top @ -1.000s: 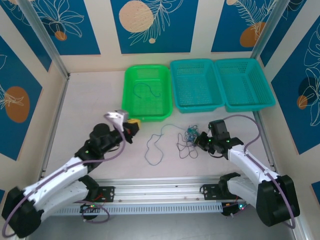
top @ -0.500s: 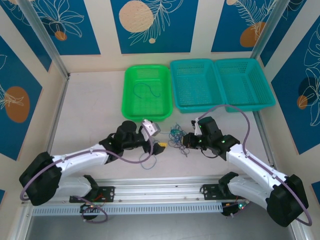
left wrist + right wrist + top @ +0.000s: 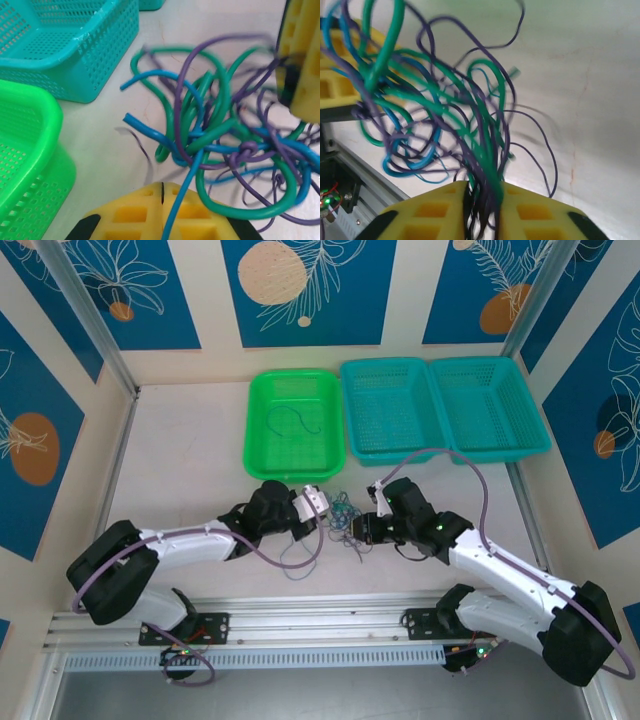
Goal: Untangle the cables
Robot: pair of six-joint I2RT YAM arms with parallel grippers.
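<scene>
Pale table point(image 3: 190, 450), blue leaf-print walls point(image 3: 300, 290). Green basket point(image 3: 258, 430) at back w/ one blue wire point(image 3: 293, 420) in it; two teal baskets point(image 3: 392, 453) next to it. Mid-table, cables point(image 3: 343, 512) clumped btw both arms. The left gripper point(image 3: 162, 192) is closed on a blue strand, the right gripper point(image 3: 482, 192) pinched on a bundle.

The cables point(image 3: 215, 132) look smooth, glossy, plastic-sheathed; the teal basket point(image 3: 75, 55) is perforated plastic; the table point(image 3: 210, 20) seems matt.

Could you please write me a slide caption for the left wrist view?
Left gripper pinches a blue strand from the tangled cables, near green basket and teal basket.
</scene>
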